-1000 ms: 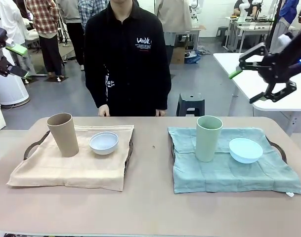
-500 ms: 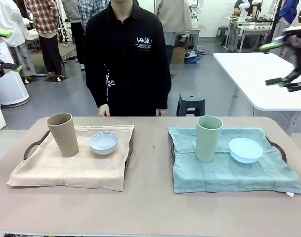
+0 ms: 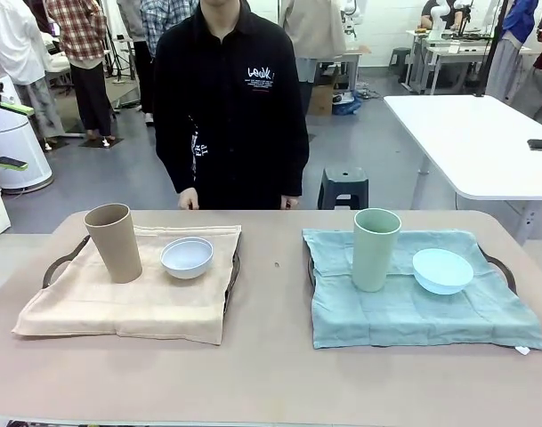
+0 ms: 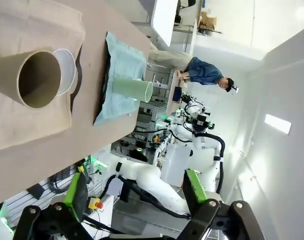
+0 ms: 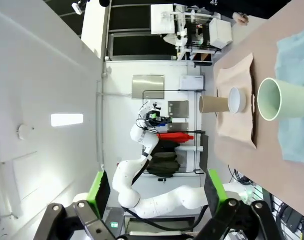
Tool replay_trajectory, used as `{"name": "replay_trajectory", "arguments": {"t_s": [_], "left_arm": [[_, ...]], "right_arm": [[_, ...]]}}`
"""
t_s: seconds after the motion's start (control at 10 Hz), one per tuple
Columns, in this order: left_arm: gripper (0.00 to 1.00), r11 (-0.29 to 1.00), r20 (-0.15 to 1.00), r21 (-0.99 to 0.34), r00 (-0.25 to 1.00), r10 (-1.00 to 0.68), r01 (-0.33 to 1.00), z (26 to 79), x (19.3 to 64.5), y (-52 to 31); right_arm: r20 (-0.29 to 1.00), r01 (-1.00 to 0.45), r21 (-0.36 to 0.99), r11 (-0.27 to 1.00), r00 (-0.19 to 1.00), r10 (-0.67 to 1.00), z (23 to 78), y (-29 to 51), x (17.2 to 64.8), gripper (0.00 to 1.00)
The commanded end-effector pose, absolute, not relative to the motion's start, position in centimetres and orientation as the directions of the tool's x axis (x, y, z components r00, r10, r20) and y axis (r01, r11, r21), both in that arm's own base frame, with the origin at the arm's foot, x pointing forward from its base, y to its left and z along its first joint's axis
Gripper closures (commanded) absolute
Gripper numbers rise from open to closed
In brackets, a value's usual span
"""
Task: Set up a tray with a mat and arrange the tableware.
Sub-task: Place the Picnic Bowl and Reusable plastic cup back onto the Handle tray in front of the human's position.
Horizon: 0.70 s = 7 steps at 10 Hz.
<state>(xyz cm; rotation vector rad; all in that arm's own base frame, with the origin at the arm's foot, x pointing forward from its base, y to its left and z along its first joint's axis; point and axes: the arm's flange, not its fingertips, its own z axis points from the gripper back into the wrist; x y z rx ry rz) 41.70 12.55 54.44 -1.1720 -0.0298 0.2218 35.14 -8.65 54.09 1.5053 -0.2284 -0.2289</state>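
A tan tumbler (image 3: 113, 242) and a white bowl (image 3: 187, 257) stand on a beige mat (image 3: 128, 307) laid over a dark tray (image 3: 60, 263) at the left. At the right, a pale green tumbler (image 3: 376, 249) and a light blue bowl (image 3: 442, 270) stand on a teal mat (image 3: 413, 311). My left gripper (image 3: 11, 136) hangs open at the far left edge, high off the table. In its wrist view the left gripper (image 4: 136, 187) holds nothing. The right gripper (image 5: 156, 187) is open and empty too, far from the green tumbler (image 5: 281, 99).
A person in black (image 3: 230, 107) stands at the far table edge, hands (image 3: 188, 200) resting near it. A bare strip of table (image 3: 271, 294) separates the two trays. A white table (image 3: 475, 133) and a stool (image 3: 343, 187) stand behind.
The right gripper has swung right and out of the front view. The left gripper has drifted down along the left edge. The tableware has not moved.
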Motion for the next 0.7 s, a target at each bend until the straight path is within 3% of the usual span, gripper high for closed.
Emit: {"name": "replay_trajectory", "arguments": {"t_s": [0.0,0.6], "left_arm": [[0.00,0.284,-0.084,-0.949,0.979,0.184,-0.135,54.72,41.29,13.42],[0.00,0.284,-0.084,-0.949,0.979,0.184,-0.135,54.72,41.29,13.42]], "right_arm": [[0.002,0.016,0.998,0.059,0.951,-0.310,54.87,-7.90,35.40,0.00],[0.002,0.016,0.998,0.059,0.951,-0.310,54.87,-7.90,35.40,0.00]]}}
